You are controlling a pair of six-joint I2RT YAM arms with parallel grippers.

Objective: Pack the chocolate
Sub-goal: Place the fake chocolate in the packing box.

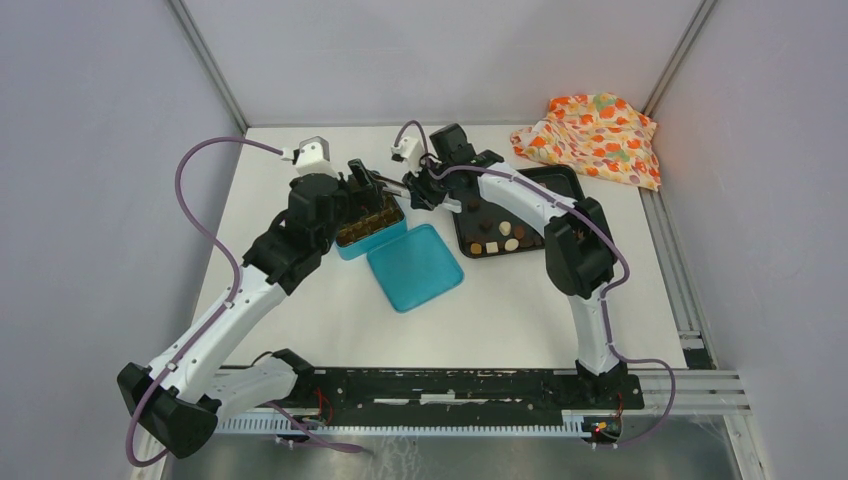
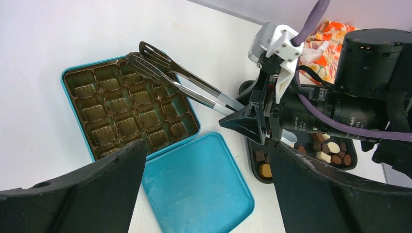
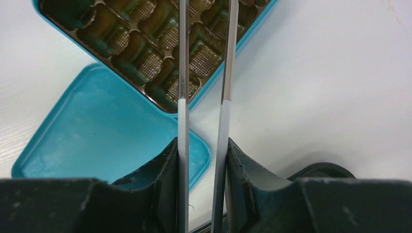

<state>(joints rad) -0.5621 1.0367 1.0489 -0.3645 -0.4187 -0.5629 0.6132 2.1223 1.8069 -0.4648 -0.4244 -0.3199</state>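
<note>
The chocolate (image 1: pixel 497 240) lies as small brown and cream pieces on a black tray (image 1: pixel 556 180), and it shows too in the left wrist view (image 2: pixel 333 151). My right gripper (image 3: pixel 203 151) is shut on the metal tongs (image 3: pixel 182 73), one arm against each finger. The tongs (image 2: pixel 180 80) reach over the open teal box (image 2: pixel 77 73), whose brown insert (image 2: pixel 127 115) has only empty cups in view. A brown chocolate piece shows between the tong tips. My left gripper (image 2: pixel 206 145) hangs open above the teal box, holding nothing.
The lid (image 1: pixel 415 267) lies flat in front of the box (image 1: pixel 368 228), touching its near corner. An orange flowery cloth (image 1: pixel 595 135) sits bunched at the back right. Both arms crowd together over the box and the tray's left end.
</note>
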